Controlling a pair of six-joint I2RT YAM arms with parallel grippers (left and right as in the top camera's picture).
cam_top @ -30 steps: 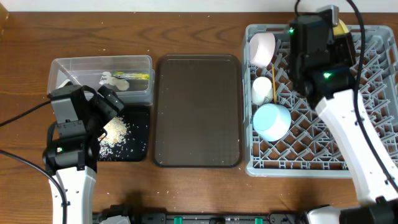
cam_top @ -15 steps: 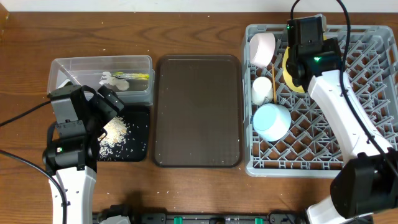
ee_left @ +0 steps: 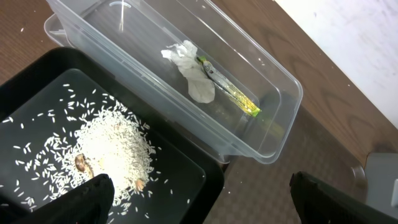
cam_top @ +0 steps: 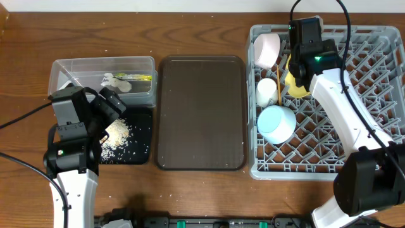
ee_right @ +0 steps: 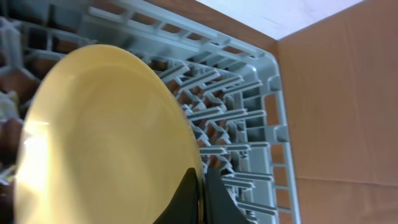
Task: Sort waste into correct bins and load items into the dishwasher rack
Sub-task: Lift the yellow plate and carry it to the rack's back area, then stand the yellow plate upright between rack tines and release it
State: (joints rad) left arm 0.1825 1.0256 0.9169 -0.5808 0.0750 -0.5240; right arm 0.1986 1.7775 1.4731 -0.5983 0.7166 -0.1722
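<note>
A brown wooden table point(cam_top: 202, 25) is carrying everything, with the large grey dishwasher rack point(cam_top: 304, 174) sitting at its right end. The right gripper point(ee_right: 202, 186) is pinching its fingers together on the rim of the yellow plate point(ee_right: 106, 137) and holding it on edge over the rack's far left part. The plate is hanging just right of the chopsticks point(cam_top: 277, 85) and the cream cup point(cam_top: 266, 90), near the white bowl point(cam_top: 267, 49), with the light blue bowl point(cam_top: 276, 123) lying further toward the near side. In the right wrist view the plate's hollow face is turning away from the rack's far corner, and rows of pegs are standing directly behind it. Seating the plate will likely mean lowering it edge first between two peg rows, though whether its lower rim is touching the rack cannot be told. The right arm is reaching across the rack from the near right side, its wrist bending over the plate. The left gripper point(ee_left: 199, 208) is hovering with fingers wide apart over the black tray point(cam_top: 142, 123) of rice scraps point(ee_left: 112, 146), beside the clear tub point(cam_top: 101, 62) holding the tissue point(ee_left: 196, 74) and wrapper point(ee_left: 230, 93). It is well apart from the plate, so the right arm is the nearer one.
</note>
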